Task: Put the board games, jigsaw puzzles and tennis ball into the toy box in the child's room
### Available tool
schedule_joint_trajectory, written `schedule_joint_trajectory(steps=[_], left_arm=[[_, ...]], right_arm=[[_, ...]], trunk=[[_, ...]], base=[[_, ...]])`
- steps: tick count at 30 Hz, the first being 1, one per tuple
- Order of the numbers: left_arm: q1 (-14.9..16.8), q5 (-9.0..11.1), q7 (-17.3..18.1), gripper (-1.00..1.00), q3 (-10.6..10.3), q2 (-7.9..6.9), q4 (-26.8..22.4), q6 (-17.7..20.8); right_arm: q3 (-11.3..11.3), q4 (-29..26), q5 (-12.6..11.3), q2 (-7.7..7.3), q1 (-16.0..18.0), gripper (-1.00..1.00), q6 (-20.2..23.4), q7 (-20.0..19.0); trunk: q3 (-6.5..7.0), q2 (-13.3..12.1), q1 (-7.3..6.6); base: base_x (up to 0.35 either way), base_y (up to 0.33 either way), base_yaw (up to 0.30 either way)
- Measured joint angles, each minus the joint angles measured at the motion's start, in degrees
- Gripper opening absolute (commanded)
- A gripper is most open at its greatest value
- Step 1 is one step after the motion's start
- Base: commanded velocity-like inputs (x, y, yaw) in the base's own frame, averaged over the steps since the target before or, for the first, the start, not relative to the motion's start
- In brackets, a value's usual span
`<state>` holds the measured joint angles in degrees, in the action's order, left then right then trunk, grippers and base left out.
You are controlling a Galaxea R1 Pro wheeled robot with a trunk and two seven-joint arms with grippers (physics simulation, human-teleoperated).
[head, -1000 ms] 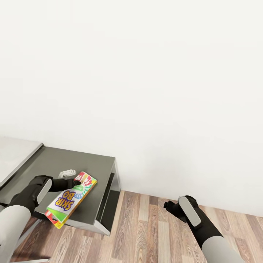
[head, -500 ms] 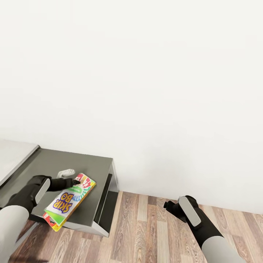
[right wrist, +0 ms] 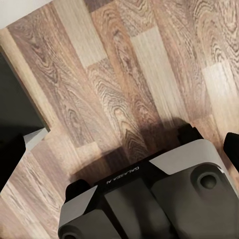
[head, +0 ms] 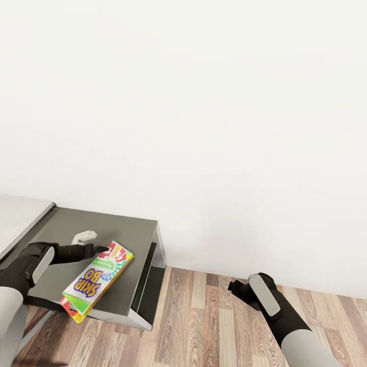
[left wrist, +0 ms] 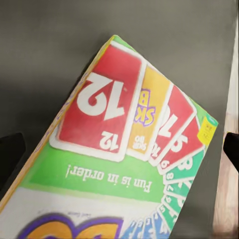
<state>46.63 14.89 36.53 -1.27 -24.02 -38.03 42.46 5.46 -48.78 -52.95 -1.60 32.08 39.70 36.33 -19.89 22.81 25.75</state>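
I've pulled my left gripper [head: 100,249] back off the SKIP-BO box [head: 98,279], jaws apart; box lies on the dark wing [head: 127,232], unboxed. Right gripper [head: 233,286]: can't tell.

The left gripper [head: 102,249] now sits further back toward the robot than a second ago, its fingertips only at the near-top corner of the SKIP-BO board game [head: 98,281] instead of over it. The box lies ahead of the open jaws on the table [head: 135,239], still at its earlier angle.
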Motion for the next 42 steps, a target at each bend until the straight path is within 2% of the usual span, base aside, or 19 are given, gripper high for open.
schedule_joint_trajectory(steps=[2, 9, 28, 42], left_arm=[[0.0, -0.1, 1.3, 1.0, -0.1, -0.34, 0.0, 0.0], [0.0, -0.3, 2.1, 1.0, -0.4, -1.07, 0.1, 0.0], [0.0, -0.3, 2.2, 1.0, -0.5, -1.22, 0.1, 0.0], [0.0, -0.3, 2.1, 1.0, -0.6, -1.1, 0.1, 0.0]], right_arm=[[0.0, 0.0, 0.0, -0.03, 0.0, 1.0, 0.0, 0.0], [0.0, 0.0, 0.0, -0.17, 0.0, 1.0, 0.0, 0.0], [0.0, 0.1, 0.0, -0.17, 0.0, 1.0, 0.0, 0.0], [0.0, 0.1, 0.0, 0.05, 0.0, 1.0, 0.0, 0.0]], trunk=[[0.0, 0.0, 0.0], [0.0, 0.0, 0.0], [0.0, 0.0, 0.01], [0.0, 0.0, 0.0]], base=[[0.0, 0.0, 0.0], [0.0, 0.115, 0.0], [-0.005, 0.113, -0.209], [-0.04, 0.08, -0.023]])
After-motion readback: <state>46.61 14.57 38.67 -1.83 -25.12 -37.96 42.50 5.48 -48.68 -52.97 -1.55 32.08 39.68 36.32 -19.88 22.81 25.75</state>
